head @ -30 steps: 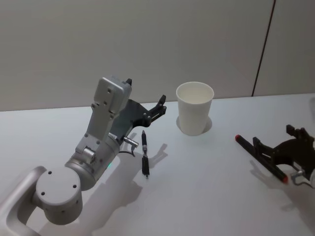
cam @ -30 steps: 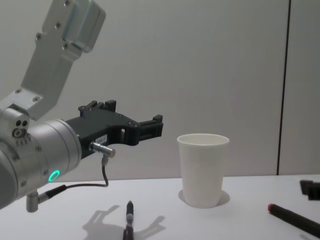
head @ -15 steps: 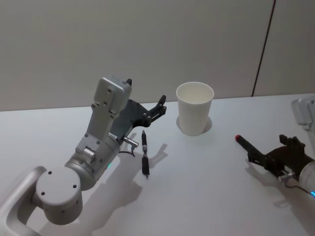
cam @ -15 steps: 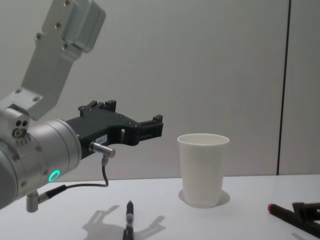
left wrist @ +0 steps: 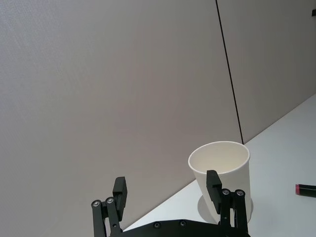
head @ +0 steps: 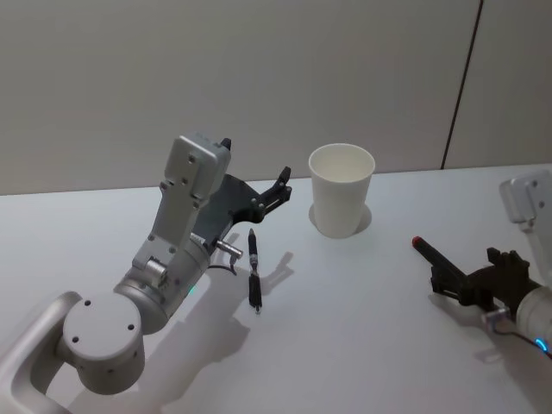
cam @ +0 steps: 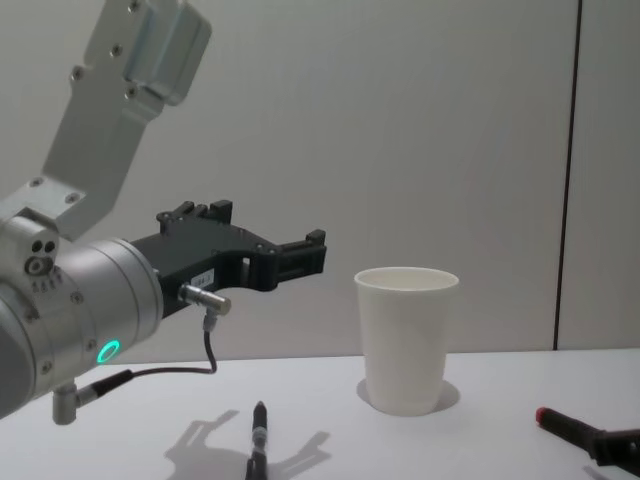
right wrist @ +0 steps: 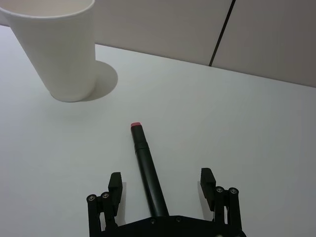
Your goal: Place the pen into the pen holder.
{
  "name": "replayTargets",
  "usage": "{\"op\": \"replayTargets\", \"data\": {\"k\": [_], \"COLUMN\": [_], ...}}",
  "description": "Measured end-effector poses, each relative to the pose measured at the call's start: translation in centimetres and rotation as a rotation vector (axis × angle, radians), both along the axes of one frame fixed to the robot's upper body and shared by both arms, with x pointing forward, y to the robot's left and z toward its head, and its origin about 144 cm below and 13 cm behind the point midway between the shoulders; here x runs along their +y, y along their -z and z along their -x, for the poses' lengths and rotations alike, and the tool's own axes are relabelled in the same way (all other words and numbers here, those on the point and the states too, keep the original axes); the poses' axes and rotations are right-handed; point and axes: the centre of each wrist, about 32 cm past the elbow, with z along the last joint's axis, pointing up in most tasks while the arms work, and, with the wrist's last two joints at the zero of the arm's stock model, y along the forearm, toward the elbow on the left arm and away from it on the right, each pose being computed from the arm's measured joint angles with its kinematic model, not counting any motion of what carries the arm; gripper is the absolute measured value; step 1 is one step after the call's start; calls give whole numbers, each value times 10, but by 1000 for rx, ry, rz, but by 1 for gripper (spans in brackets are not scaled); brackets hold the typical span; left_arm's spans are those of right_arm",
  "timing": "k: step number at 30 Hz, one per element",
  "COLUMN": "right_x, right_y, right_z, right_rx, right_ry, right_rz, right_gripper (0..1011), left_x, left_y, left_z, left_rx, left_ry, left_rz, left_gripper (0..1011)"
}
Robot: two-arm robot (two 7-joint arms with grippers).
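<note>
A dark pen with a red tip [right wrist: 146, 168] lies on the white table to the right, its tip [head: 417, 241] pointing toward the pen holder. My right gripper [right wrist: 161, 178] is open, low over the pen's rear part, with one finger on each side of it. That gripper [head: 442, 278] sits right of the pen holder [head: 341, 191], a white paper cup standing upright at the table's back centre. My left gripper [head: 281, 185] hangs open and empty in the air just left of the cup [cam: 405, 340].
A second, black pen [head: 254, 267] lies on the table beneath the left arm, left of the cup. The grey wall stands close behind the cup. The bare table [head: 362, 328] spreads between the two arms.
My right gripper has turned and tipped down over the red-tipped pen, its wrist now lower. The pen, the cup and the left arm have not moved.
</note>
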Motion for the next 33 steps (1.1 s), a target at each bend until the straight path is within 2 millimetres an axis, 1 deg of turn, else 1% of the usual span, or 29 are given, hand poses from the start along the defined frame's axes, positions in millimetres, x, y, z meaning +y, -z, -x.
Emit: {"op": "replayTargets", "data": {"k": [26, 29, 33], "right_x": [4, 4, 4], "right_y": [9, 9, 10], "right_z": [-8, -8, -9], "right_rx": [38, 40, 41], "right_ry": [8, 6, 5], "right_rz": [-6, -7, -8], "right_gripper": [1000, 945, 839], "left_x": [0, 0, 0], "left_y": [0, 0, 0], "left_z": [0, 0, 0], "left_rx": [0, 0, 0], "left_ry": [0, 0, 0], "left_rz": [0, 0, 0], "left_gripper": [1001, 1001, 1001]}}
